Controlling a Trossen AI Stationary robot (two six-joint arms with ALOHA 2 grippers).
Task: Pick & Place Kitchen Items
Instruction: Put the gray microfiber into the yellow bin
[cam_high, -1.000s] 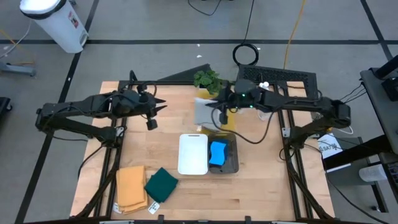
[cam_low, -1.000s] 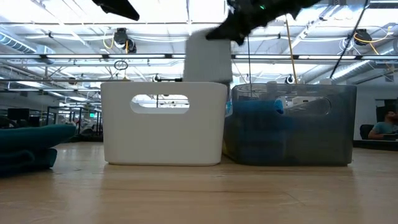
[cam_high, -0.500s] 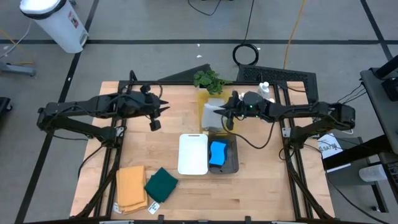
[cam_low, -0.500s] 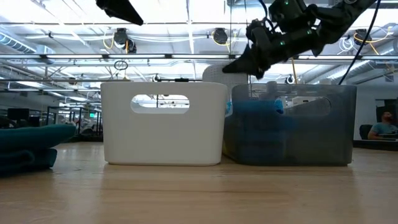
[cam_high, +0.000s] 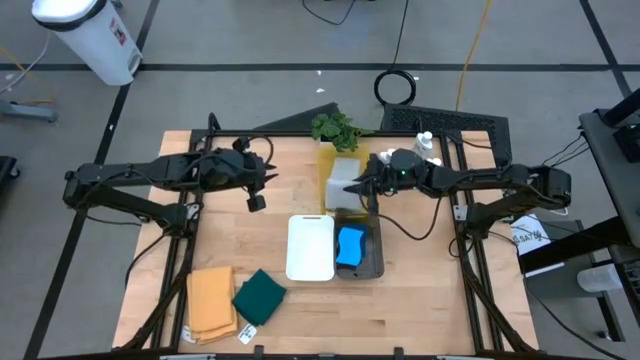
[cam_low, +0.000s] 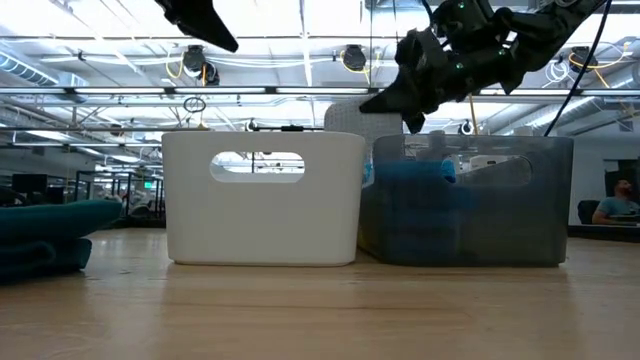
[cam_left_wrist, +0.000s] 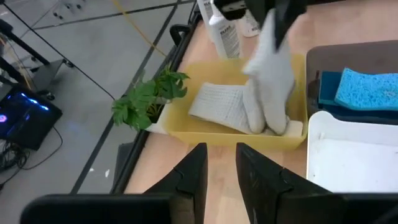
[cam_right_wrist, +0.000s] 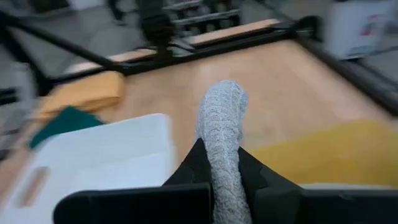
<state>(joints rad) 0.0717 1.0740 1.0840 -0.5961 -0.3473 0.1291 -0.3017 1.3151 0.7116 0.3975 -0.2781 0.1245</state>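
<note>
While the white bin (cam_high: 310, 247) sits mid-table with the dark bin (cam_high: 372, 262) touching it, the yellow tray (cam_left_wrist: 231, 133) lies just behind both. Above that tray, the right gripper (cam_high: 352, 186) is clamped on the grey cloth (cam_right_wrist: 221, 118), whose lower end droops into the tray. Beside the tray, over bare table, the left gripper (cam_high: 265, 176) hovers slightly parted and empty.

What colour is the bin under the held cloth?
Yellow bin; clearest in the left wrist view.

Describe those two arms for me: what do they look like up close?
Both arms are dark, slim and jointed, built of black tubes. The left gripper and the right gripper each end in two pointed black jaws. A black cable loops beneath the right arm, and small green lights glow near its wrist.
</note>
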